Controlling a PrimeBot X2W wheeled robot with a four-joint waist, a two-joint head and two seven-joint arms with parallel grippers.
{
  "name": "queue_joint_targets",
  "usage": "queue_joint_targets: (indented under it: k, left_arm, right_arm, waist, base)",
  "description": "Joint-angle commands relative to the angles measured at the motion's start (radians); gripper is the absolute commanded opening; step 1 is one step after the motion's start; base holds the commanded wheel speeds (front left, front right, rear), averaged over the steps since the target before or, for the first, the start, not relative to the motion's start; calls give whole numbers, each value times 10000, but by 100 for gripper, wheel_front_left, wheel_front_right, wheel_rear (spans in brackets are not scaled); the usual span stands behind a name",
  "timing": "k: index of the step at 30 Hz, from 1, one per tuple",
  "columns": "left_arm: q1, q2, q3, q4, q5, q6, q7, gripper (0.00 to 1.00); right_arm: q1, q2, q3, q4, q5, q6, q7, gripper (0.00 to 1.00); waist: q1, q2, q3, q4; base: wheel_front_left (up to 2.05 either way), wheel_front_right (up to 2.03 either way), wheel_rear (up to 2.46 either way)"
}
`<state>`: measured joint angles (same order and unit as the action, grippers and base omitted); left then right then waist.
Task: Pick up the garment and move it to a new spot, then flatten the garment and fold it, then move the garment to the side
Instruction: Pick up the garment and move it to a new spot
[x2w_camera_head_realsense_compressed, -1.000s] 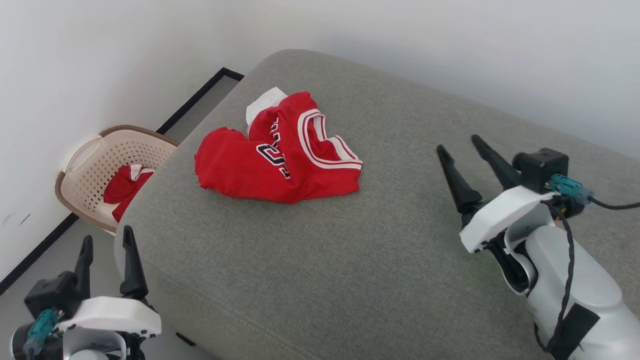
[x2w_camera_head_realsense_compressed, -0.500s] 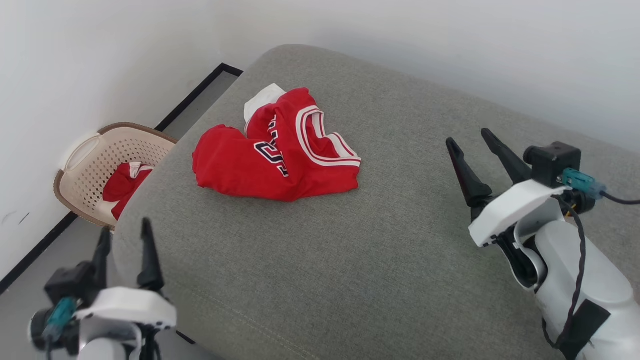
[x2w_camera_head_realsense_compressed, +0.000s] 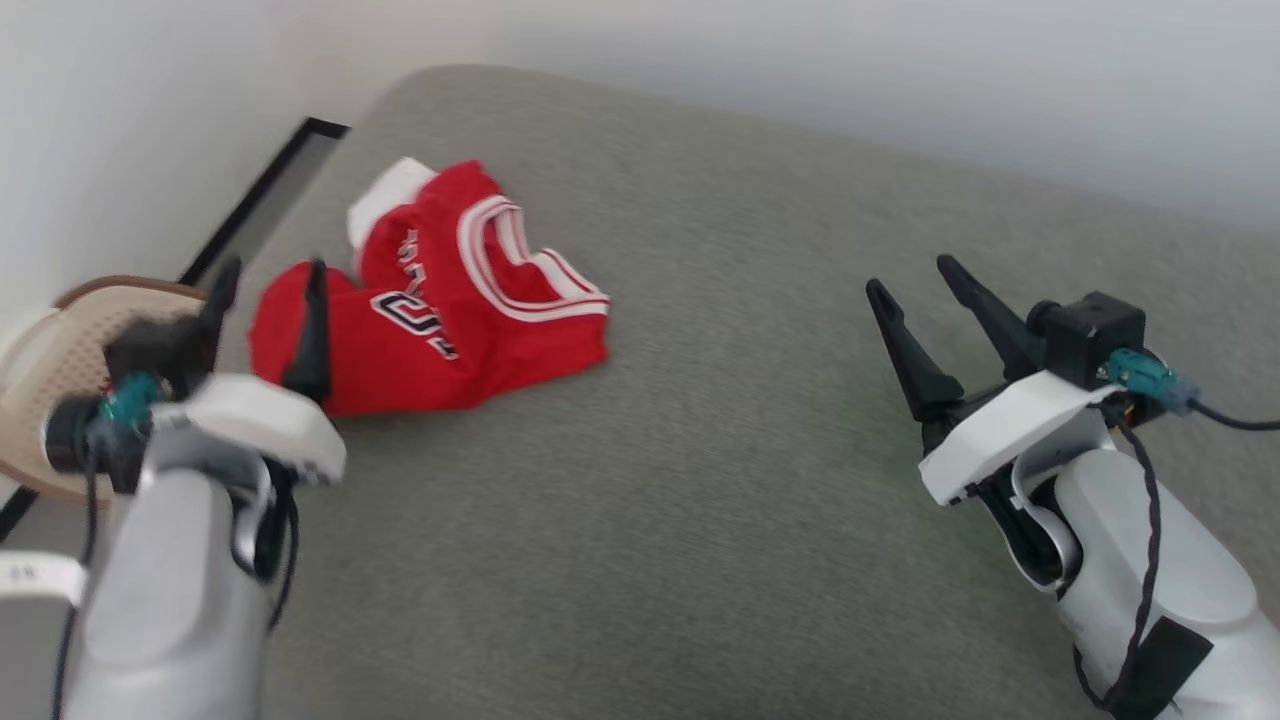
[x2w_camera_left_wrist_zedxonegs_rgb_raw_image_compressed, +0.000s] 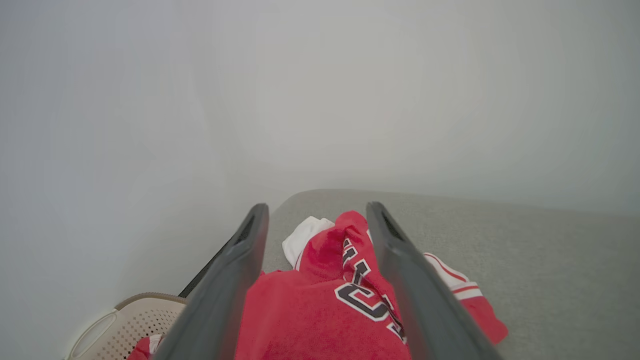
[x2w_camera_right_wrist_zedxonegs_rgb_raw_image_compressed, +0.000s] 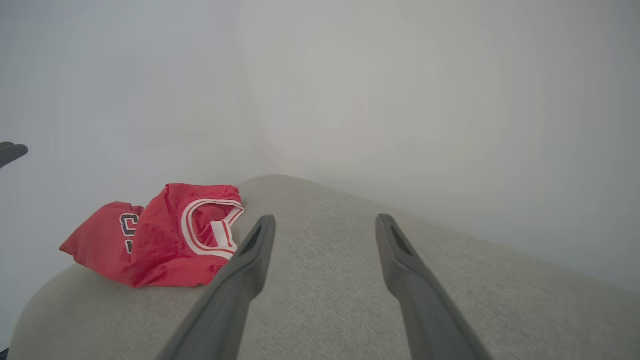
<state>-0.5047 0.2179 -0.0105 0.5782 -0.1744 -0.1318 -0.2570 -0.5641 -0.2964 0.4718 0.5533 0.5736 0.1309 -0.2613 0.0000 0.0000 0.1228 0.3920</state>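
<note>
Red crumpled garment (x2w_camera_head_realsense_compressed: 470, 345) on woven grey cushion (x2w_camera_head_realsense_compressed: 700, 480)

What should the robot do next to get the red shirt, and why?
Probably lower the left claw onto the nearest end of the garment and pinch it. The garment lies crumpled and untouched on the grey cushion. The left claw is open and aimed right at it, while the right claw, also open, is farther away.

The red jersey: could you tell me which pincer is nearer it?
Left. The left pincer is at the jersey's left edge; the right pincer is well off to its right.
</note>
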Motion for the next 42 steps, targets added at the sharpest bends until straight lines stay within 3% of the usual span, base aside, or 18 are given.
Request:
queue_joint_targets:
  k: [1, 10, 17, 21, 27, 34, 35, 37, 38, 42]
  left_arm:
    - [-342, 86, -111, 213, -286, 32, 93, 100]
    - [-2431, 1780, -1727, 2286, -1748, 25, 1873, 100]
    - [-3027, 3066, -2496, 3355, -3679, 26, 4651, 100]
    - [-3106, 3488, -2661, 3712, -4477, 24, 5871, 100]
    - [-3010, 3643, -2804, 4309, -5267, 23, 7088, 100]
    - [-2834, 3256, -2973, 4849, -5584, 14, 6975, 100]
    - [-2814, 3204, -3021, 4906, -5627, 12, 6928, 76]
    - [-2757, 3089, -3206, 4841, -5679, -17, 6885, 7]
    - [-2737, 3113, -3247, 4740, -5731, -40, 6753, 0]
    - [-2751, 3370, -3450, 4434, -5668, -40, 6229, 0]
  right_arm:
    - [-125, 24, 36, -119, -17, -3, -47, 100]
    - [-361, 144, 222, -916, -43, -3, -46, 100]
    - [-435, 288, 380, -1530, 8, -3, -46, 100]
    - [-506, 206, 449, -1904, 0, -3, -46, 100]
    - [-699, 143, 460, -2390, -97, -3, -46, 100]
    - [-850, 114, 416, -2670, -226, -3, -46, 100]
    - [-880, 114, 407, -2688, -244, -3, -46, 100]
    - [-908, 134, 376, -2707, -279, -3, -46, 100]
    - [-912, 156, 359, -2709, -298, -3, -46, 100]
    - [-877, 218, 317, -2675, -321, -3, -46, 100]
  waist:
    - [0, 0, 650, -813]
    - [0, 0, 1569, -2432]
    - [0, 0, 2080, -3428]
    - [0, 0, 2479, -3828]
    - [0, 0, 3146, -4267]
    - [0, 0, 3462, -4502]
    - [0, 0, 3452, -4502]
    - [0, 0, 3358, -4469]
    - [0, 0, 3291, -4439]
    - [0, 0, 3018, -4335]
  base:
    - [0, 0, 0]
    - [0, 0, 0]
    - [0, 0, 0]
    - [0, 0, 0]
    - [0, 0, 0]
    - [0, 0, 0]
    - [0, 0, 0]
    - [0, 0, 0]
    - [0, 0, 0]
    - [0, 0, 0]
